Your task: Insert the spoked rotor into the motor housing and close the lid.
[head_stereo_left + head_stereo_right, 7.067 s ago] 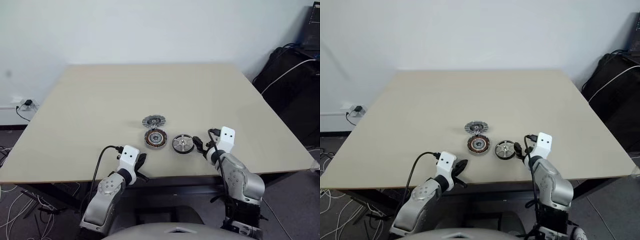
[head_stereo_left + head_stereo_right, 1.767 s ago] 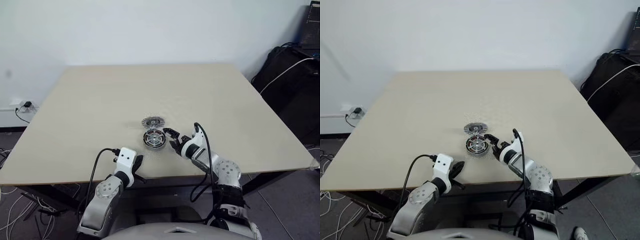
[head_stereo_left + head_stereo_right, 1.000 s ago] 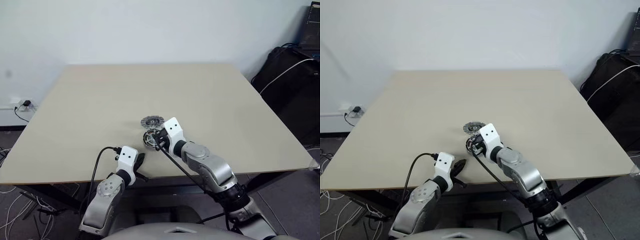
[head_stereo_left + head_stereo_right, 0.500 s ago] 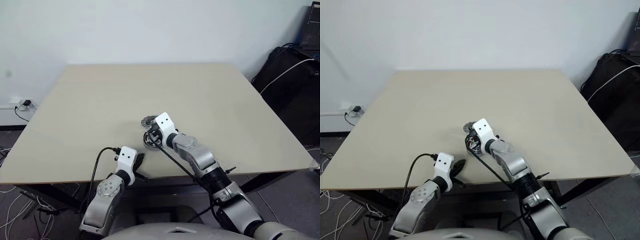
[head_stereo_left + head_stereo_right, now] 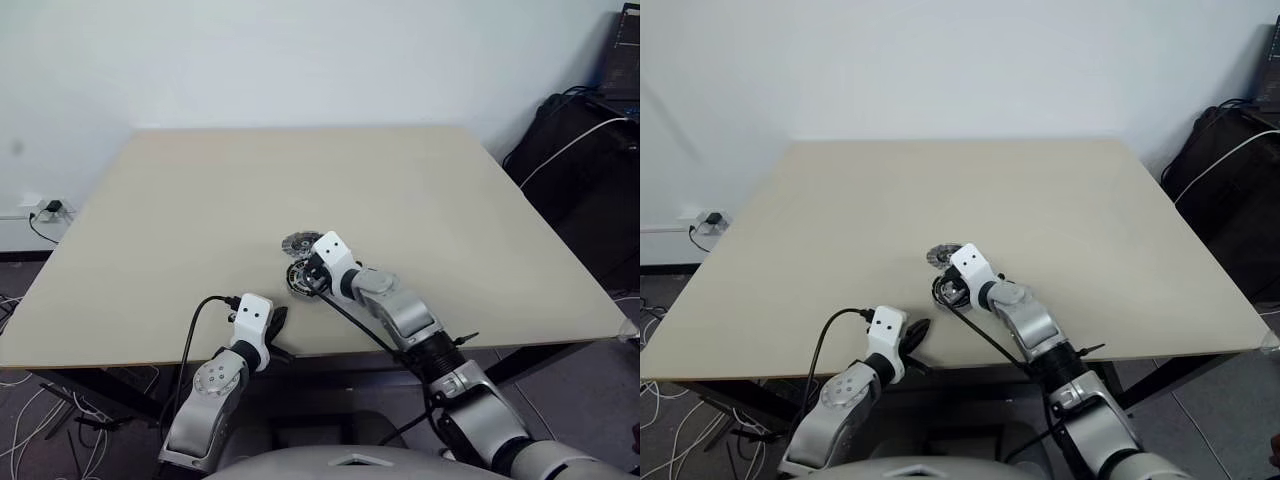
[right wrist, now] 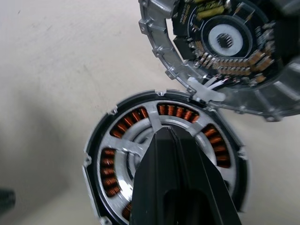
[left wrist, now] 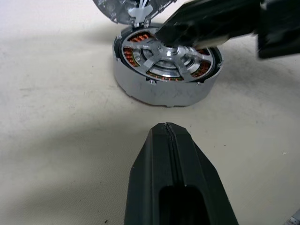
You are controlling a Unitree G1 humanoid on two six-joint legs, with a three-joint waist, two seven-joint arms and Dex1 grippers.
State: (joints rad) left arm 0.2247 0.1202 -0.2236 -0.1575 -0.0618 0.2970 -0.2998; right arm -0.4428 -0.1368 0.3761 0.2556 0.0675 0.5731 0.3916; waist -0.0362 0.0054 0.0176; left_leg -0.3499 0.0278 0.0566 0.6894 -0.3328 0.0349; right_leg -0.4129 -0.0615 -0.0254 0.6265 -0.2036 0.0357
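The motor housing sits on the table near the front middle, its copper windings showing in a ring. The spoked rotor lies inside it, silvery spokes across the windings. Right behind the housing lies the lid, inner circuit face up and joined to it by short wires. My right gripper is shut, with its tips down over the rotor's hub; whether they touch it I cannot tell. Short of the housing, by the table's front edge, my left gripper is shut and holds nothing.
The beige table stretches wide behind and to both sides of the parts. Black bags and cables stand off its right side. A wall socket with a plug is low on the left.
The rotor, earlier on the table right of the housing, now lies inside it. My right arm has swung in from the right and brought its shut tips down over the hub. The left arm stayed still.
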